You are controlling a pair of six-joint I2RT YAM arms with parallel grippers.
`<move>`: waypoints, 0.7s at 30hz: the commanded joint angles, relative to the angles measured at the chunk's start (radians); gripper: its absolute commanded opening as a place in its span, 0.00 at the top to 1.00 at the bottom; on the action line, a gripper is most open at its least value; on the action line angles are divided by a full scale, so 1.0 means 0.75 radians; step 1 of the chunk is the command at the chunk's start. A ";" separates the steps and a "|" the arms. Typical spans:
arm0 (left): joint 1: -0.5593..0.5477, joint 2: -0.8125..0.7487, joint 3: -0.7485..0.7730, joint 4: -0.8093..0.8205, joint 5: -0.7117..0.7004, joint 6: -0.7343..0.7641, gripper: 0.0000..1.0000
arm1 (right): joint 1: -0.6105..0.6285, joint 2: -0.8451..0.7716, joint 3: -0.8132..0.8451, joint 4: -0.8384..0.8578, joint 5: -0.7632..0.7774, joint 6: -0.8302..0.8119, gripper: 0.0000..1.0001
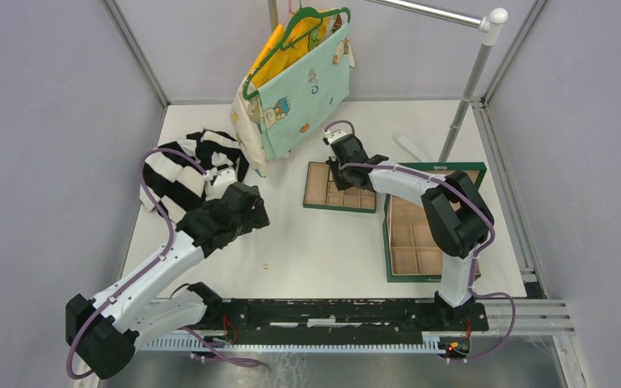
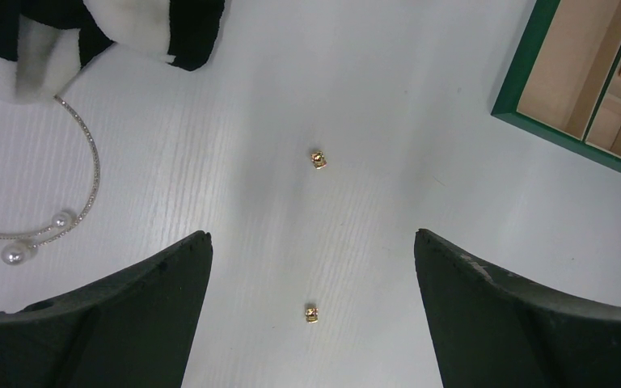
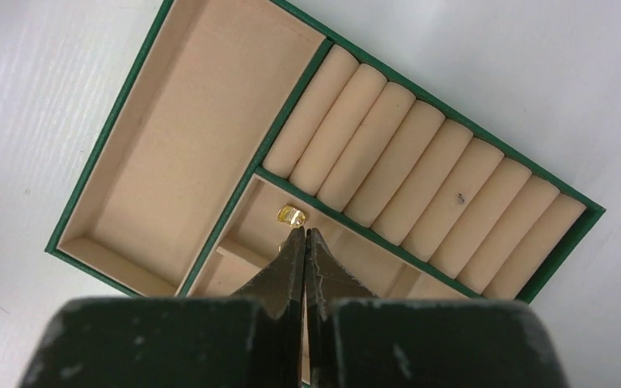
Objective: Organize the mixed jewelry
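Two tiny gold pieces lie on the white table in the left wrist view, one [image 2: 317, 159] ahead of the fingers and one [image 2: 311, 313] between them. A thin bangle with two pearls [image 2: 58, 220] curves at the left. My left gripper [image 2: 311, 236] hangs open above the table, touching nothing. My right gripper [image 3: 305, 233] is shut over the green tray [image 3: 113, 145], with nothing between its tips. A gold piece [image 3: 291, 216] lies in a small tan compartment just past them. From above, a gold speck [image 1: 266, 264] shows on the table.
A black-and-white striped cloth [image 1: 190, 166] lies behind the left gripper [image 1: 247, 208]. A hanger with a pale printed garment [image 1: 303, 81] hangs on the rack pole [image 1: 465, 93]. A larger green box [image 1: 416, 238] with tan compartments stands at the right, beside the tray [image 1: 319, 190].
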 commanded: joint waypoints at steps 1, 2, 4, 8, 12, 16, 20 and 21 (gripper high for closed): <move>-0.004 0.016 0.036 0.015 -0.015 -0.015 0.00 | 0.000 0.013 0.064 0.049 0.036 -0.017 1.00; -0.003 0.023 0.037 0.014 -0.014 -0.015 0.00 | 0.001 0.015 0.062 0.051 0.036 -0.012 1.00; -0.004 0.035 0.041 0.011 -0.007 -0.017 0.00 | 0.001 0.014 0.057 0.057 0.026 -0.008 0.95; -0.004 0.038 0.044 0.010 -0.002 -0.023 0.00 | 0.000 -0.004 0.048 0.061 0.009 -0.009 0.82; -0.004 0.030 0.045 0.007 -0.004 -0.027 0.00 | 0.001 -0.054 0.034 0.065 0.005 -0.017 0.76; -0.003 0.021 0.042 0.000 -0.010 -0.029 0.00 | 0.032 -0.129 0.006 0.076 0.005 -0.032 0.77; 0.043 0.034 0.037 0.005 0.040 -0.024 0.00 | 0.139 -0.211 -0.029 0.101 0.015 -0.040 0.75; 0.080 0.038 0.036 0.000 0.065 -0.024 0.00 | 0.173 -0.219 -0.040 0.113 0.011 -0.038 0.75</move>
